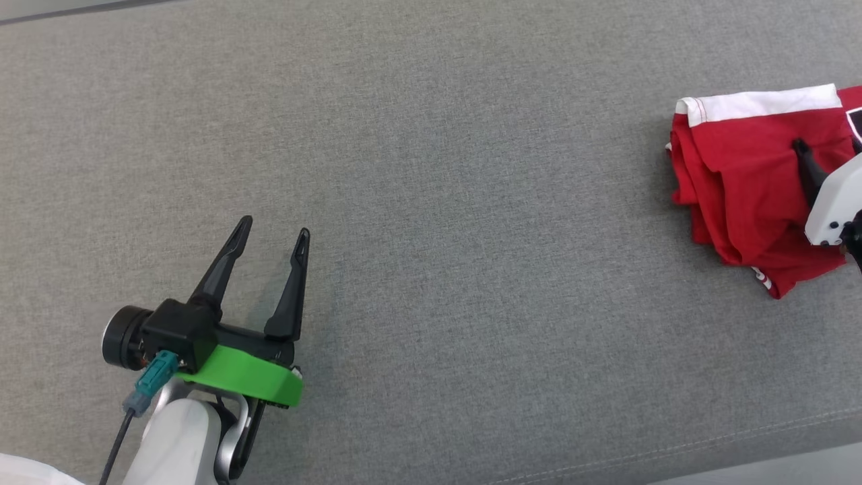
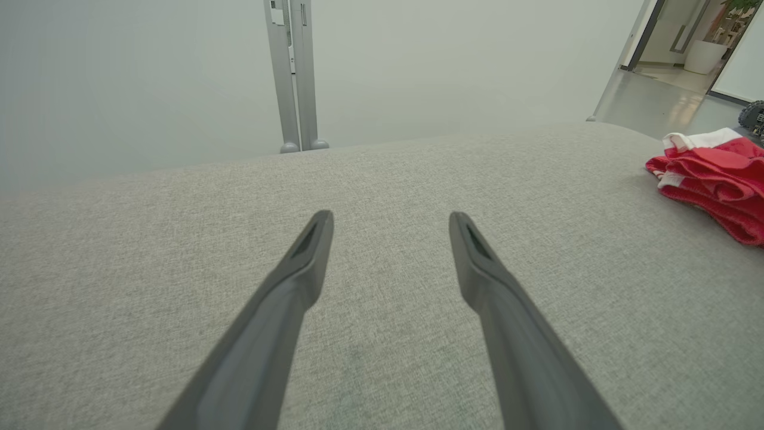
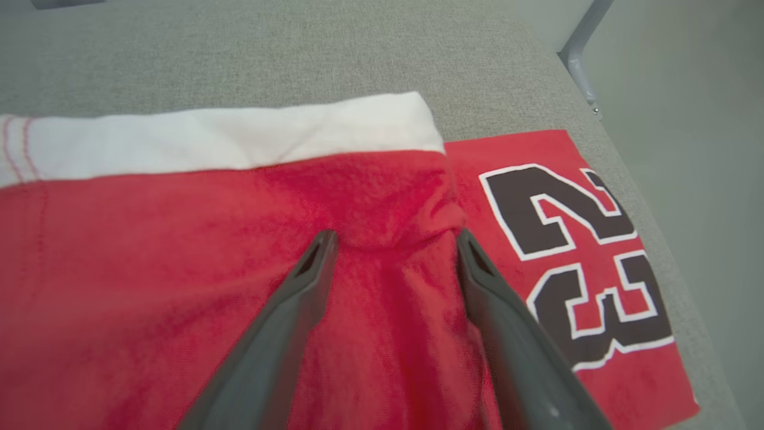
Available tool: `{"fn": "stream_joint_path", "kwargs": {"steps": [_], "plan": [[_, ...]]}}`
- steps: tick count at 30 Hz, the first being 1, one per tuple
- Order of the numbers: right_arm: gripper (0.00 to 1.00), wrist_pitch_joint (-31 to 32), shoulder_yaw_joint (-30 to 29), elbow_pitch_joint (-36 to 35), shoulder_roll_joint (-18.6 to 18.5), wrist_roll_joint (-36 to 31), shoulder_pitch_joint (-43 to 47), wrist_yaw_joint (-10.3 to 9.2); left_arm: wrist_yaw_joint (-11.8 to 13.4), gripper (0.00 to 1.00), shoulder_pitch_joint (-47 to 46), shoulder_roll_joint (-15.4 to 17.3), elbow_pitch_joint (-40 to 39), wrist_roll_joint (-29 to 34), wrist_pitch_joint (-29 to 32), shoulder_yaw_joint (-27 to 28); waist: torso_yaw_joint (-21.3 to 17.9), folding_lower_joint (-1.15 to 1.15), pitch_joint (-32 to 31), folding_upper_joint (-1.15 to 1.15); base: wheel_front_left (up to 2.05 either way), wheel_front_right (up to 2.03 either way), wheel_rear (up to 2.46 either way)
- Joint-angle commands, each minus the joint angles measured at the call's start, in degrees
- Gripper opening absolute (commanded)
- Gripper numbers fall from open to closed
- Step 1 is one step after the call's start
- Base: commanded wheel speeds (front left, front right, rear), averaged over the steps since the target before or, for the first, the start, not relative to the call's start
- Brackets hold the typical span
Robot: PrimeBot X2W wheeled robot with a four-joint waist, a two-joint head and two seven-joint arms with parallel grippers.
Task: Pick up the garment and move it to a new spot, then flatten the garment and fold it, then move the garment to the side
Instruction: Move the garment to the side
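From the head, a grey woven cloth surface (image 1: 471,168) spreads across the whole scene, with a stitched seam near its close edge. The left gripper (image 1: 274,225) hovers at the lower left with its fingers spread wide, gripping nothing. The red garment (image 1: 741,168) lies in a folded bundle at the far right. The right gripper (image 1: 828,147) rests on it, one dark finger (image 1: 807,165) lying on the fabric. A white band (image 1: 761,104) runs left to right along the bundle's far edge. The frame cuts off its right side, so I cannot tell its long axis here. In the left wrist view the cloth surface ends at a pale wall with a grey post (image 2: 295,71), and a doorway (image 2: 674,36) opens at the upper right. The left gripper's fingers stand wide apart over bare cloth, well apart from the garment at the right edge. In the right wrist view the right gripper's fingers are spread wide, their tips on the red fabric with a raised ridge of it between them, unpinched. The garment stretches across the view, crosswise to the fingers, white band on the far side. A black number 23 (image 3: 585,257) sits right of the fingers, its digits stacked down the view. Grey cloth and a post foot (image 3: 579,54) lie beyond.
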Motion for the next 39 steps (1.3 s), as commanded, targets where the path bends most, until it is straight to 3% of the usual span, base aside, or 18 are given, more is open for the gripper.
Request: {"fn": "stream_joint_path", "kwargs": {"steps": [1,9,14,20,28,33,39], "plan": [[1.00,-1.82,0.24,0.78,-0.18,-0.96,-0.32,0.01,0.32,1.00,-0.33,-0.10,0.26,-0.66,-0.28,0.07,0.60,0.00,-1.10,0.00,0.00,0.00,0.00],[1.00,-11.75,0.42,4.02,-0.37,-4.21,0.28,0.01,1.14,1.00,2.49,-0.77,1.61,-1.46,-0.78,1.18,1.54,0.00,-7.71,0.00,0.00,0.00,0.00],[1.00,-14.97,-0.19,0.18,-0.09,-9.51,1.88,0.01,3.16,1.00,5.39,-1.16,0.70,-2.60,-1.04,4.16,2.01,0.00,-12.71,0.00,0.00,0.00,0.00],[1.00,-15.05,-10.17,-12.56,2.35,-14.96,10.70,0.01,3.51,1.00,9.49,-1.32,-0.74,-4.14,-0.97,6.54,3.06,0.00,-18.75,0.00,0.00,0.00,0.00],[1.00,-15.07,-20.94,-30.34,9.77,-21.19,26.94,0.01,4.30,1.00,13.57,-0.98,-2.21,-3.94,-0.98,7.05,4.49,0.00,-21.69,0.00,0.00,0.00,0.00],[1.00,-15.07,-25.20,-38.10,14.68,-23.91,36.06,0.01,5.11,1.00,14.92,-1.57,-2.67,-3.10,-0.99,8.04,5.34,0.00,-22.15,0.00,0.00,0.00,0.00],[1.00,-15.09,-27.38,-42.72,18.83,-25.13,43.05,0.01,4.82,1.00,16.51,-2.73,-1.71,-1.30,-0.99,9.85,5.88,0.00,-22.28,0.00,0.00,0.00,0.00]]}}
